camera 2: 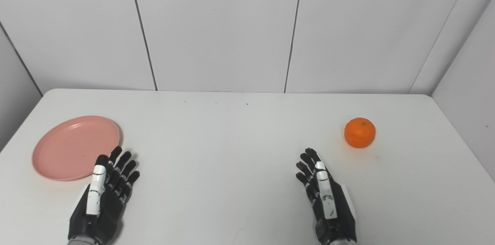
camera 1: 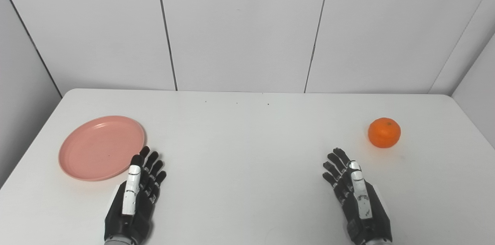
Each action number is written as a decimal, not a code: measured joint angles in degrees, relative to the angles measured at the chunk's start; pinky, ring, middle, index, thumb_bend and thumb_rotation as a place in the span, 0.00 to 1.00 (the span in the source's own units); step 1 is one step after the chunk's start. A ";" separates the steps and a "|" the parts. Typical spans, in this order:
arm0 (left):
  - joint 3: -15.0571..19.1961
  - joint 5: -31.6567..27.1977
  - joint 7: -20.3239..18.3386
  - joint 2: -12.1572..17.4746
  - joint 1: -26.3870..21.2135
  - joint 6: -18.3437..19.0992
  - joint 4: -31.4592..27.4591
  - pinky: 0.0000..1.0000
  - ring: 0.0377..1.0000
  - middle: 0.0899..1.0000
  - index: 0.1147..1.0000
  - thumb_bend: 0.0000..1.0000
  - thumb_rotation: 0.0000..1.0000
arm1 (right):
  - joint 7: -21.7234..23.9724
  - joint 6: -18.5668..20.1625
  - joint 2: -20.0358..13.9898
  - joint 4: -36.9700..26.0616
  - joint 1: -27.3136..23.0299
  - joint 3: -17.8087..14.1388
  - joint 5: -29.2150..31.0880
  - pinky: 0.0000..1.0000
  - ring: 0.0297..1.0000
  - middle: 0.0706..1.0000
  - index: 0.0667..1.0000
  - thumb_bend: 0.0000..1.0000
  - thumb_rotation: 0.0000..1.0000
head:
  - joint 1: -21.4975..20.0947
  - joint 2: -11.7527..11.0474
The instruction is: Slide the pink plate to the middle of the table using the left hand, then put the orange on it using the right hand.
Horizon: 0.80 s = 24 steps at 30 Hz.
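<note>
White table (camera 1: 247,167), plain wall behind. Pink plate (camera 1: 96,148) lay flat at far left, not yet slid. Orange (camera 1: 384,132) sat far right, well apart from plate. Left hand (camera 1: 135,198) just beside plate's near-right rim, fingers (camera 1: 152,164) apart, holding nothing. Right hand (camera 1: 357,198) near orange, fingers apart, empty. Best approach, prob.: press fingertips on plate rim w/ light downward force, drag slowly toward centre.
</note>
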 measured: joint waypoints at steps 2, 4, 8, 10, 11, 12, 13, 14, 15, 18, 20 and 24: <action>-0.02 0.04 -0.12 0.04 -0.25 -0.21 0.50 1.00 1.00 1.00 1.00 0.71 0.87 | 0.46 -0.54 -0.17 0.60 -0.24 -0.06 -0.15 0.96 0.91 0.91 0.90 0.78 0.89 | 0.00 -0.09; -0.15 0.26 -0.62 0.12 -0.39 -1.58 1.61 1.00 1.00 1.00 1.00 0.71 0.88 | 0.80 -1.66 -0.21 1.57 -0.62 -0.08 -0.70 0.99 0.93 0.92 0.91 0.77 0.90 | -0.09 -0.70; -0.91 2.19 -1.24 0.37 -0.31 -4.72 3.03 1.00 1.00 1.00 1.00 0.71 0.89 | 1.13 -3.89 -0.09 2.83 -0.64 -0.18 -1.33 1.00 0.95 0.94 0.92 0.78 0.91 | 0.09 -1.06; -1.62 3.54 -1.41 0.81 -0.22 -6.37 3.66 1.00 1.00 1.00 1.00 0.73 0.88 | 1.32 -4.61 0.07 3.10 -0.61 -0.25 -1.23 1.00 0.96 0.95 0.93 0.78 0.91 | 0.26 -1.23; -1.79 4.09 -1.42 0.85 -0.17 -6.64 3.66 1.00 1.00 1.00 1.00 0.73 0.87 | 1.57 -4.93 0.13 3.16 -0.53 -0.29 -1.16 1.00 0.97 0.96 0.94 0.77 0.92 | 0.44 -1.15; -1.86 4.46 -1.42 0.84 -0.08 -6.94 3.66 1.00 1.00 1.00 1.00 0.74 0.87 | 1.81 -5.22 0.10 3.26 -0.44 -0.28 -1.04 1.00 0.97 0.96 0.94 0.77 0.93 | 0.44 -1.15; -1.94 4.64 -1.43 0.84 0.02 -7.26 3.66 1.00 1.00 1.00 1.00 0.74 0.87 | 2.04 -5.34 0.07 3.27 -0.37 -0.24 -1.04 1.00 0.98 0.97 0.95 0.77 0.95 | 0.44 -1.15; -2.10 4.84 -1.53 0.85 0.19 -7.74 3.66 1.00 1.00 1.00 1.00 0.75 0.87 | 2.42 -5.42 0.00 3.28 -0.30 -0.18 -1.04 1.00 0.98 0.97 0.96 0.78 0.96 | 0.61 -0.80; -2.32 5.20 -1.78 0.91 0.38 -8.06 3.66 1.00 1.00 1.00 1.00 0.76 0.88 | 2.90 -5.54 -0.11 3.28 -0.19 -0.07 -1.06 1.00 0.99 0.98 0.96 0.78 0.97 | 0.70 -0.71; -3.58 7.11 -2.66 2.17 0.84 -9.15 3.66 1.00 1.00 1.00 1.00 0.78 0.91 | 3.83 -6.33 -0.51 3.27 0.34 0.17 -1.31 1.00 0.99 0.99 0.97 0.79 0.98 | 0.88 -0.79; -4.58 8.75 -3.24 3.11 1.19 -10.58 3.75 1.00 1.00 1.00 1.00 0.79 0.91 | 3.90 -7.00 -0.55 3.29 0.71 0.19 -1.51 1.00 0.99 0.98 0.98 0.80 0.97 | 0.97 -0.88; -5.70 11.06 -3.73 3.43 1.27 -12.33 4.13 1.00 1.00 1.00 1.00 0.77 0.93 | 3.98 -7.48 -0.54 3.30 1.01 0.18 -1.51 1.00 0.99 0.98 0.98 0.80 0.96 | 1.05 -0.71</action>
